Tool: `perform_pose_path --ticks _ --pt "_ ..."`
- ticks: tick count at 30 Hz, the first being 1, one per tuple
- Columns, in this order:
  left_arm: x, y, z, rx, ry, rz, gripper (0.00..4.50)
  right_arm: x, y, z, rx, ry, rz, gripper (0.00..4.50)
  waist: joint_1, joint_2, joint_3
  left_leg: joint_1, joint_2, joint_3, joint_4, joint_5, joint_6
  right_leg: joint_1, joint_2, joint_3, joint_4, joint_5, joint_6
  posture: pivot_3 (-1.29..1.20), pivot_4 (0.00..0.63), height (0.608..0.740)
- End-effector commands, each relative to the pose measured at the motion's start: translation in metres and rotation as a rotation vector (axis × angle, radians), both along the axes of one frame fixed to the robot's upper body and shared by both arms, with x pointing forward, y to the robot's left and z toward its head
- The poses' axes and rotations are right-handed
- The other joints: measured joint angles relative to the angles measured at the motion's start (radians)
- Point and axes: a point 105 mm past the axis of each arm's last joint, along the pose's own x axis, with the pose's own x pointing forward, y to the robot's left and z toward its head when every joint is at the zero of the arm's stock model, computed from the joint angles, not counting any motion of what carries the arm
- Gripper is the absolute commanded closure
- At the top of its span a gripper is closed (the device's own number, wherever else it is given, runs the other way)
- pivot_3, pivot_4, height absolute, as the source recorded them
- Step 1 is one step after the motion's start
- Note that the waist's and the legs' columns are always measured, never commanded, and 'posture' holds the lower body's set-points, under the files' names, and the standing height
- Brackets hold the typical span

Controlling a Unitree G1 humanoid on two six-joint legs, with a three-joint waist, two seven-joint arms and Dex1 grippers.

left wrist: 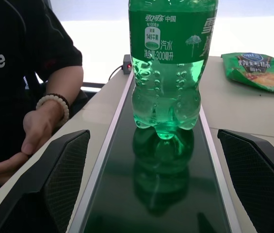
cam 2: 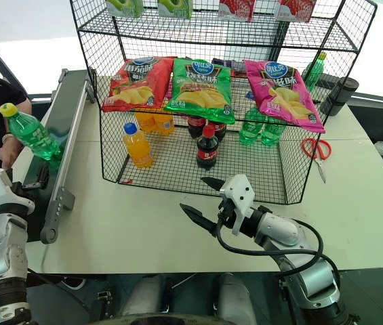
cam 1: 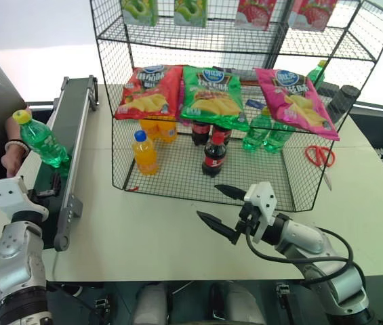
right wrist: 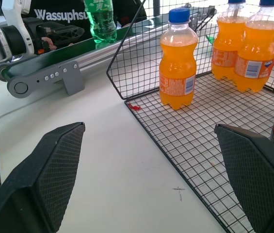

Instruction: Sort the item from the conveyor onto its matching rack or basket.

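Nearest the head camera, the right gripper (cam 1: pixel 217 206) hangs over the table (cam 1: pixel 144 230) in front of the rack (cam 1: pixel 245 101), its jaws released and holding nothing. Further out, the bottle (cam 1: pixel 41 140) stands upright on the conveyor (cam 1: pixel 69 128) belt, its yellow cap up. It sits just ahead of the left gripper (left wrist: pixel 146 189), whose jaws are spread wide, one on each side, apart from it. A person's hand (left wrist: pixel 37 131) rests beside the conveyor, probably not touching the rail. Orange and cola bottles stand on the rack's bottom tier under the chip bags (cam 1: pixel 211 95).
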Motion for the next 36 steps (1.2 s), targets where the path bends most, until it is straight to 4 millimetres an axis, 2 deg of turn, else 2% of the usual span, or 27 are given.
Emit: perform_pose_path --ticks 1,21,25,26,32,36 --pt "-0.004 0.008 0.017 0.046 -0.052 0.032 0.00 -0.003 0.004 0.014 0.028 -0.055 0.022 0.04 0.000 0.000 0.000 0.000 0.000 0.000 0.000 0.000 0.000 0.000 0.000 0.000 0.000 0.000 0.000 0.00 0.150 0.740" --pt "-0.003 0.006 0.022 0.051 -0.067 0.017 0.00 -0.005 0.005 0.016 0.034 -0.049 0.023 0.04 -0.001 0.000 0.000 0.000 0.000 0.000 0.000 0.000 0.000 0.000 0.000 0.000 0.000 0.000 0.000 0.00 0.150 0.740" --pt "-0.004 0.006 0.022 0.051 -0.065 0.014 1.79 -0.005 0.004 0.015 0.034 -0.046 0.024 0.00 -0.001 0.000 0.000 0.000 0.000 0.000 0.000 0.000 0.000 0.000 0.000 0.000 0.000 0.000 0.000 0.00 0.150 0.740" --pt "-0.004 0.005 0.022 0.055 -0.063 0.013 1.96 -0.005 0.004 0.015 0.034 -0.046 0.024 0.00 0.000 0.000 0.000 0.000 0.000 0.000 0.000 0.000 0.000 0.000 0.000 0.000 0.000 0.000 0.000 0.00 0.150 0.740" --pt "-0.002 -0.002 0.032 0.100 -0.077 -0.039 1.96 -0.005 0.003 0.015 0.033 -0.043 0.020 0.00 0.000 0.000 0.000 0.000 0.000 0.000 0.000 0.000 0.000 0.000 0.000 0.000 0.000 0.000 0.000 0.00 0.150 0.740" --pt "-0.002 -0.026 0.057 0.130 -0.132 -0.186 1.96 -0.003 -0.001 0.016 0.023 -0.054 0.008 0.00 0.001 -0.004 0.000 -0.001 0.000 0.000 0.000 0.000 0.000 -0.001 0.000 0.000 0.000 0.000 0.000 0.00 0.150 0.740"
